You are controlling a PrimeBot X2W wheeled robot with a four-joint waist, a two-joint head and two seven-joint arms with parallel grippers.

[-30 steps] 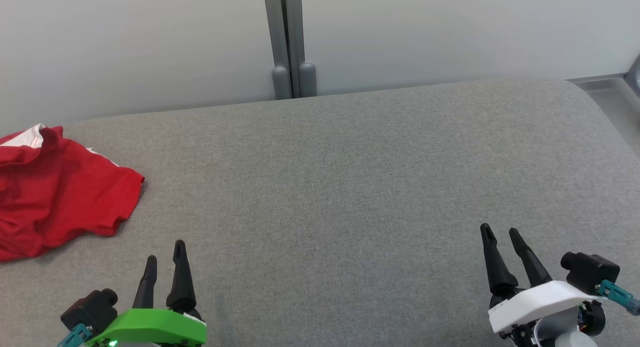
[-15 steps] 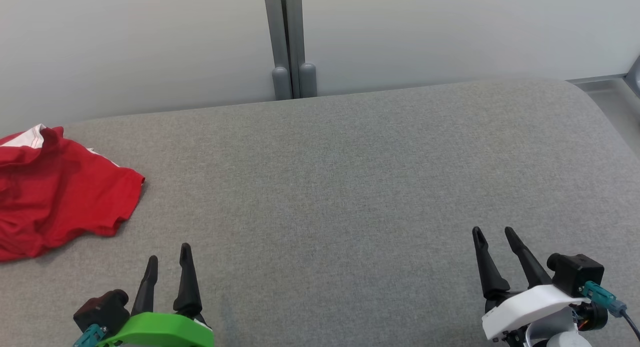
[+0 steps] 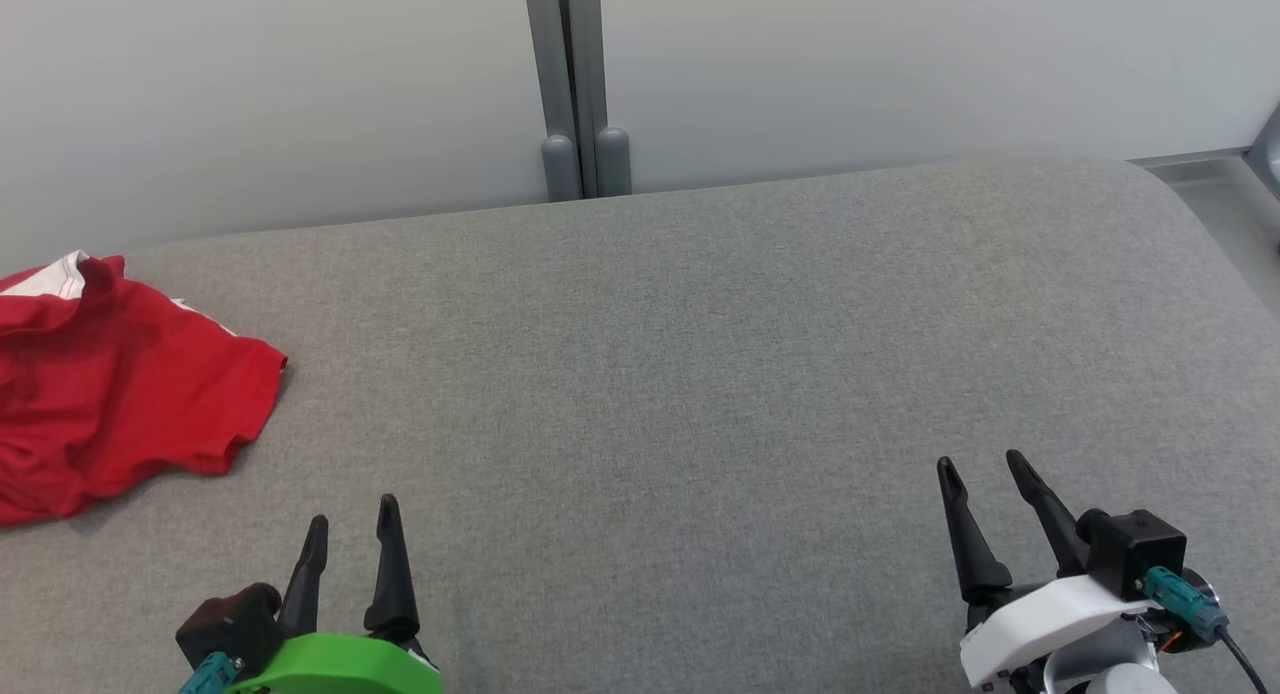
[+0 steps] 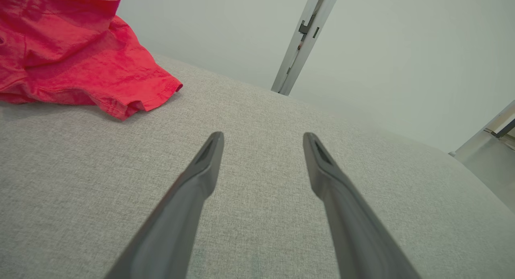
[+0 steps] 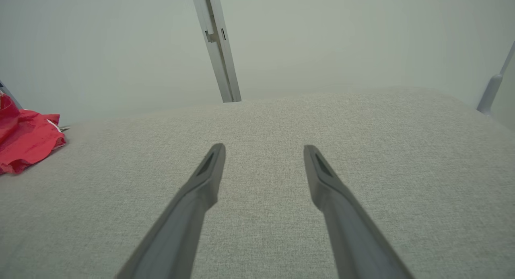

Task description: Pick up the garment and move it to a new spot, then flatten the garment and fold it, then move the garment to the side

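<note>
A crumpled red cloth (image 3: pixel 130 394) with a white strip at its far edge lies at the left end of the grey cushion (image 3: pixel 660 354). It also shows in the left wrist view (image 4: pixel 72 58) and the right wrist view (image 5: pixel 24 142). No lettering shows on it, so I cannot tell whether it is the garment. My left gripper (image 3: pixel 352 510) hovers open near the front edge, to the right of the cloth and apart from it, its fingers (image 4: pixel 262 135) empty. Far to the right, my right gripper (image 3: pixel 979 459) is open too, with nothing between its fingers (image 5: pixel 263 146).
A pale wall runs behind the cushion, with a grey upright post (image 3: pixel 575 84) at its middle. The cushion rounds off at the back right corner (image 3: pixel 1190 189), beside a metal frame (image 3: pixel 1265 144).
Both grippers have drawn back toward the bottom of the head view, the left drifting right and the right drifting left. The red cloth has not moved.
</note>
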